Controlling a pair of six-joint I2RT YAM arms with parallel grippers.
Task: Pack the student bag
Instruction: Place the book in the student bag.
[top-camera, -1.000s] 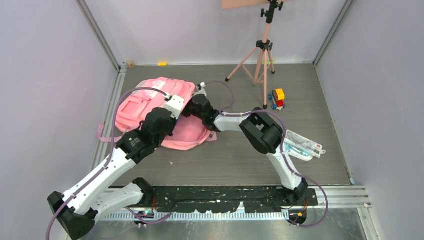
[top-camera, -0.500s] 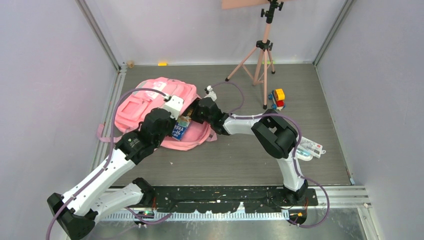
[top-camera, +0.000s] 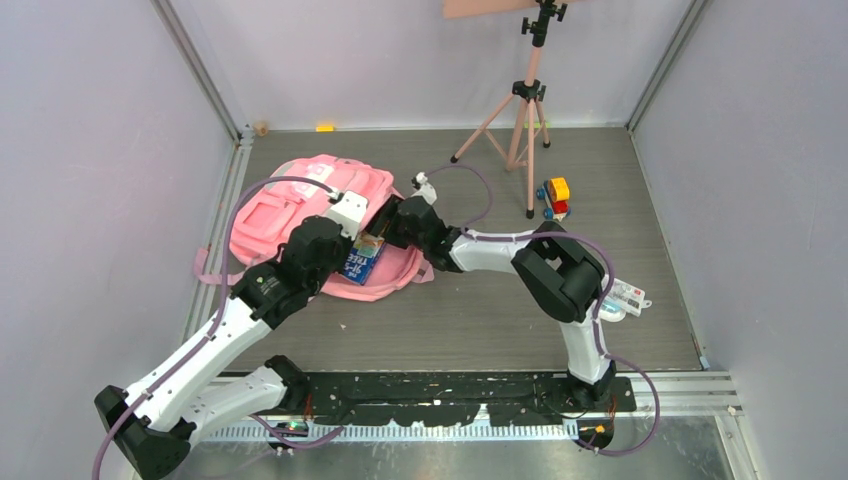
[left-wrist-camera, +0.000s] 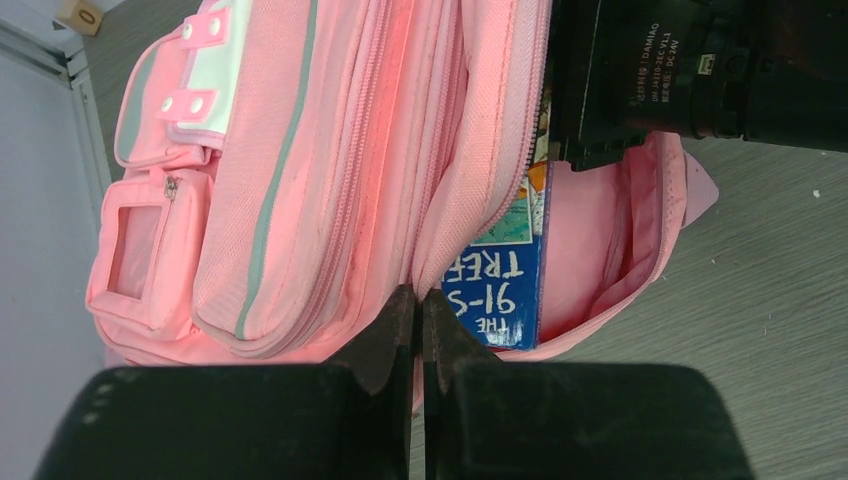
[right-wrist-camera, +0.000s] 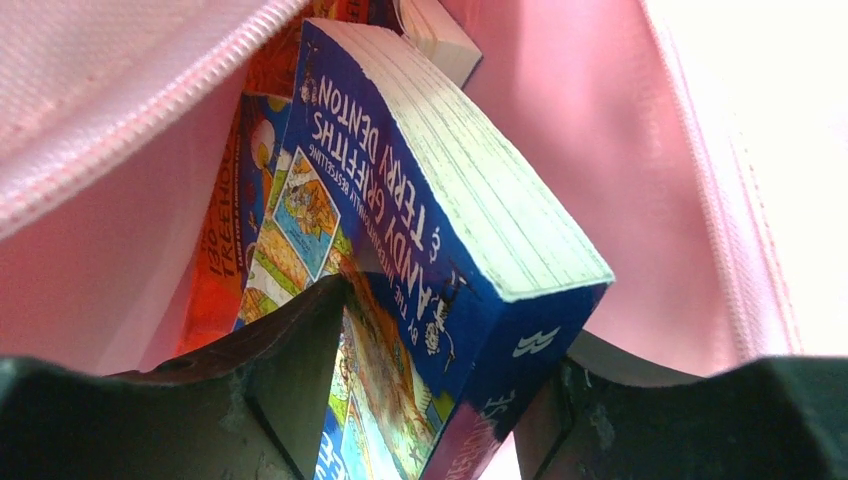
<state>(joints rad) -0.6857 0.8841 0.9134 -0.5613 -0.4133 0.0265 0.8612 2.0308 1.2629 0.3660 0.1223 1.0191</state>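
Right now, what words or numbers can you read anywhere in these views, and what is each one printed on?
"THE 91-S… TREE…": blue paperback book inside the soft pink fabric backpack; rest hidden.
"ANDY GRIFFITHS & TERRY DENTON": same book's cover.
"130", "TREE…": orange book beside it.
"DAMIAO": black motor housing.
Smaller print: too small to read.

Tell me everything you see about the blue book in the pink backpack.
The blue book is a thick paperback with a cartoon cover, white lettering and pale page edges. It sits in the mouth of the open student bag, an orange book beside it. The right gripper straddles its near end; grip unclear.
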